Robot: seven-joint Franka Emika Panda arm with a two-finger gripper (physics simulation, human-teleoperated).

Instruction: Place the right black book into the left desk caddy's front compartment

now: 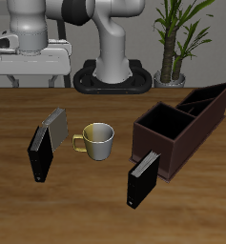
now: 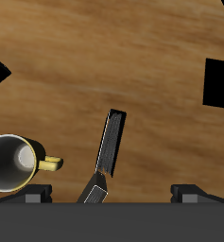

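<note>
Where the left black book stands, a mug (image 1: 98,141) sits beside.

Two black books stand on the table: one (image 1: 42,146) beside the mug, the other (image 1: 143,178) by the caddy. There is one mug (image 1: 97,140), one caddy (image 1: 181,122) and one potted plant (image 1: 176,38).

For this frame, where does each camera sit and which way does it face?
Exterior view: in front of and above the table, facing the robot's base and arm; gripper seen at the upper left.
Wrist view: on the gripper, facing down at the table; its spread fingertips show.
Shared: the right black book and the mug.
</note>
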